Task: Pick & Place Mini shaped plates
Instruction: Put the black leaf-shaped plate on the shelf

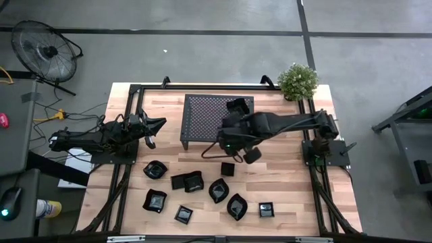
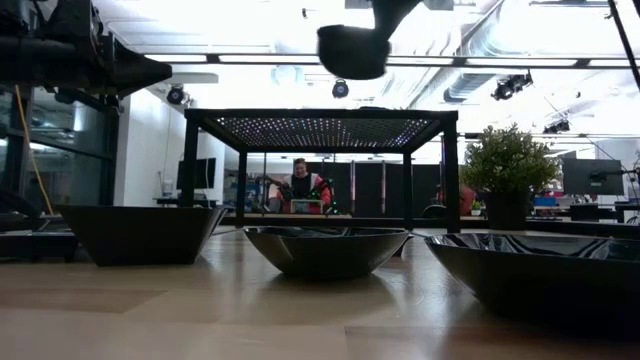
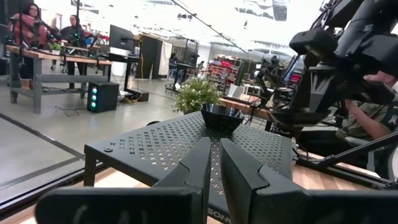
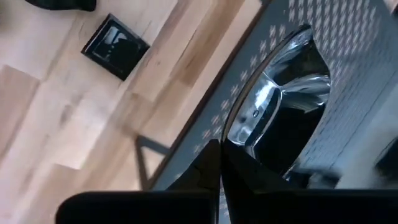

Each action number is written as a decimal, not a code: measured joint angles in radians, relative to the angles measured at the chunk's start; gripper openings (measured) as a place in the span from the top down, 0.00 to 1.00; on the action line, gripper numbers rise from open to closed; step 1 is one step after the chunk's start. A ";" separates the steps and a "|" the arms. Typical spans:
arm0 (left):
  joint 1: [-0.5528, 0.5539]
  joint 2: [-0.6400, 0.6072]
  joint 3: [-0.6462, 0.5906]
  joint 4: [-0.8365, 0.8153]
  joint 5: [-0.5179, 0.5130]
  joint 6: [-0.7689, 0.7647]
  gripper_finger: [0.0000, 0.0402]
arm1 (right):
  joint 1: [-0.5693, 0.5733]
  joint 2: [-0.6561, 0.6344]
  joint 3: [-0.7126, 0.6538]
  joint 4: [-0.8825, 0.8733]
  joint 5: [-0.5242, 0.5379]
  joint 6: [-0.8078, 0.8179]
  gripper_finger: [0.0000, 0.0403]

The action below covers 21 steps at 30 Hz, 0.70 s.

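The wooden worktop [image 1: 270, 169] holds everything, and a big black mesh rack [image 1: 202, 115] stands on legs near its far edge, like a little shelf with room on top. One plate [image 3: 222, 116] already sits on the rack, near the corner by the small green plant [image 1: 298, 81]. The right arm reaches out from the right side across the rack's front edge. Its right claw [image 4: 219, 163] is clenched on the rim of a shiny black plate [image 4: 283, 106] and holds it tipped up over the rack's edge, probably so it can be set on top. Pinching the thin rim looks like the easy way to lift such a small dish. The left arm waits at the left side of the worktop. Its left claw [image 3: 214, 168] is nearly closed, holds nothing, and points at the rack. The other mini plates [image 1: 202, 192] lie spread out on the wood in front of the rack, each one apart from the next or just beside it, so a claw can likely get at each one.
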 joint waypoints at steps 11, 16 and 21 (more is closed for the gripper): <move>0.000 0.000 0.000 0.000 0.000 0.000 0.92 | -0.068 0.069 0.023 0.137 0.104 -0.325 1.00; 0.000 0.000 0.000 0.000 0.000 0.000 0.92 | -0.106 0.104 0.023 0.140 0.112 -0.379 1.00; 0.000 0.000 0.000 0.000 0.000 0.000 0.92 | -0.124 0.112 0.023 0.166 0.119 -0.346 1.00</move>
